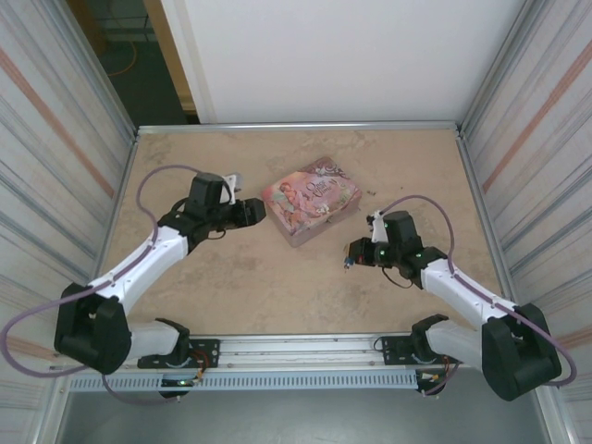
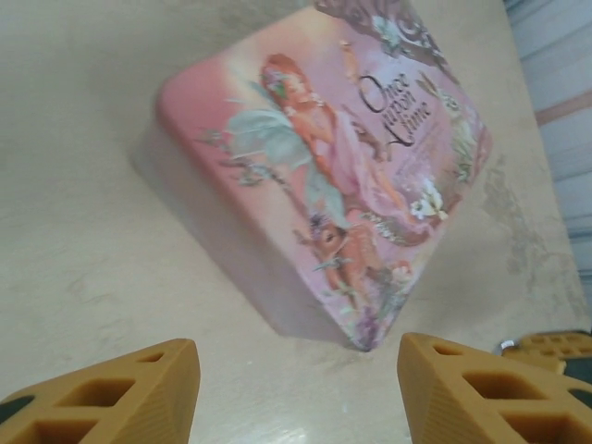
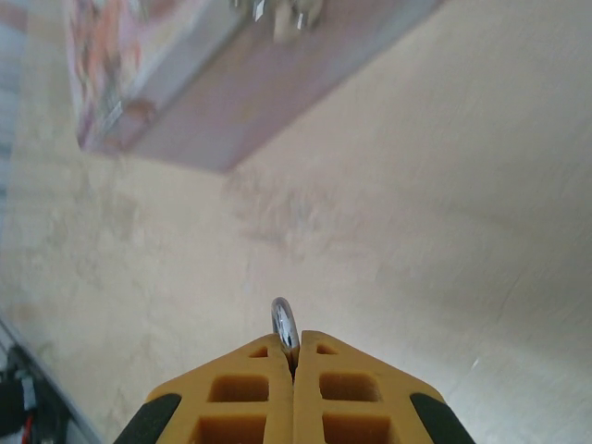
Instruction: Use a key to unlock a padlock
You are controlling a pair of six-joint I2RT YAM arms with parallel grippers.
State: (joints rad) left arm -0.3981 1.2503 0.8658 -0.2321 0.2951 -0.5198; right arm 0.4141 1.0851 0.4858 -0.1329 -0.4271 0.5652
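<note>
At the far left, high over the bare tabletop (image 1: 231,287), the left hand (image 1: 252,211), aimed rightward at the tin, its two orange fingers (image 2: 139,393) spread well apart, nothing gripped. Just beyond those fingertips, near the middle, a pink illustrated tin box (image 1: 310,199), lying flat, lid up, turned cornerwise with one corner toward the near edge; lettering "Once upon a time" legible from the left wrist. To the right of the tin and apart from it, the right hand (image 1: 351,254), aimed leftward toward the tin's near side, fingers pressed together and clamped on a small silvery loop (image 3: 284,324). Loop standing straight out past the fingertips, long axis in line with the fingers, rounded end pointing toward the tin's side wall, seen nearly edge-on. Something small and blue showing outside the fingertips in the top view; cannot tell whether the loop is shackle of the padlock or part of a key. From the left wrist, the right hand's orange fingertips (image 2: 553,347) cut off at the lower right corner, a silvery speck (image 2: 505,347) at their tip, too small to read. High on the tin's side wall in the right wrist view, some silvery-gold fittings (image 3: 282,14), blurred and cropped by the top edge, nature unclear.
</note>
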